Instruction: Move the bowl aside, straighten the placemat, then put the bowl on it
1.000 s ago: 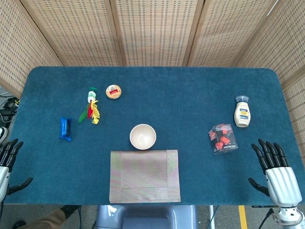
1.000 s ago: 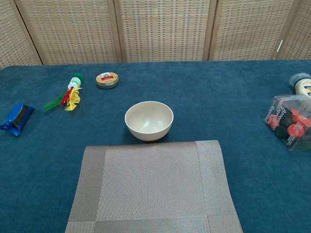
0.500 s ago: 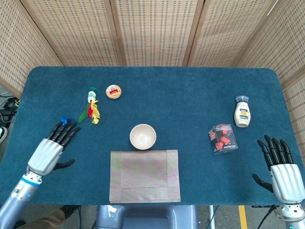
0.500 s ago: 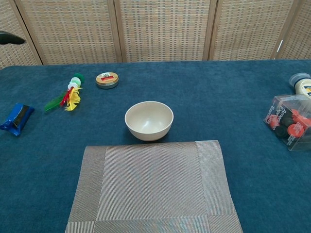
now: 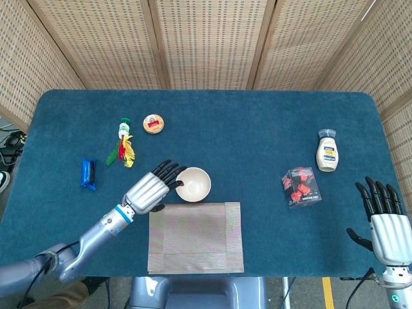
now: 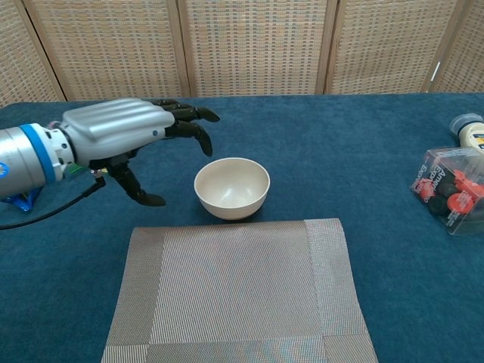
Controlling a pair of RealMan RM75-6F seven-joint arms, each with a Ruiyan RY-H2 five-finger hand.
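A cream bowl [image 5: 193, 184] [image 6: 232, 187] stands empty on the blue table, just beyond the far edge of a grey woven placemat [image 5: 195, 236] [image 6: 237, 291]. The placemat lies flat and square to the table's front edge. My left hand [image 5: 152, 187] [image 6: 128, 133] hovers open just left of the bowl, its fingers reaching toward the rim, thumb low beside it, not touching. My right hand [image 5: 385, 223] stays open near the front right corner, far from the bowl.
A blue packet [image 5: 88, 174], a feathered toy [image 5: 123, 147] and a round tin [image 5: 153, 123] lie at the left. A clear box of red pieces [image 5: 300, 187] [image 6: 451, 188] and a white squeeze bottle [image 5: 327, 150] stand at the right.
My left hand has swept from the front left corner rightward to the bowl's left side. My right hand has drifted slightly away from the table's front edge. Bowl and placemat are unmoved.
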